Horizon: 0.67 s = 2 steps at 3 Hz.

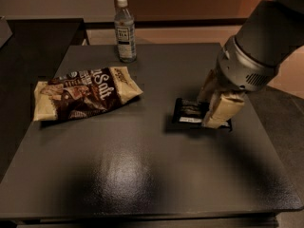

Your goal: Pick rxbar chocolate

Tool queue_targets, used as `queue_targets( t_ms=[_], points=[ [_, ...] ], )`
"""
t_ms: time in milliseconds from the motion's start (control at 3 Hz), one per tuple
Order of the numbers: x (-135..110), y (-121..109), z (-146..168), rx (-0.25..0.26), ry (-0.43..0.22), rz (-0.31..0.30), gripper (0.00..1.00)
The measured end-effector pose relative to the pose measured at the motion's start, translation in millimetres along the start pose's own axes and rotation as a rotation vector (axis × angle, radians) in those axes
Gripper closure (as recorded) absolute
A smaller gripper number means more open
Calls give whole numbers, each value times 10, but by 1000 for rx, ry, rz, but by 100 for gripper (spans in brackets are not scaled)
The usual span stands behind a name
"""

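Observation:
The rxbar chocolate (189, 112) is a small flat black bar with pale text and a white strip, right of the table's middle. My gripper (210, 111) comes down from the upper right. Its two cream fingers (222, 109) straddle the bar's right end and are shut on it. The bar hangs a little above the dark table (142, 175), with its shadow just beneath. The bar's right tip pokes out past the fingers.
A large brown-and-cream snack bag (85, 94) lies on the left of the table. A clear water bottle (125, 30) stands at the back edge. The table's right edge runs close to the arm.

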State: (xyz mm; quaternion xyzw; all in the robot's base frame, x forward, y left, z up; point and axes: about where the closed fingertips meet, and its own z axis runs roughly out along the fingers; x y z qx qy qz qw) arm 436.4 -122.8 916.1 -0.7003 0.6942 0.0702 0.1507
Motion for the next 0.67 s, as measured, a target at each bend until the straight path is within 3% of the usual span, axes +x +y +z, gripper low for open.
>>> queue_targets(
  t_ms=[333, 667],
  points=[
    [-323, -225, -416, 65, -5, -53, 100],
    [-323, -225, -416, 65, -5, -53, 100]
  ],
)
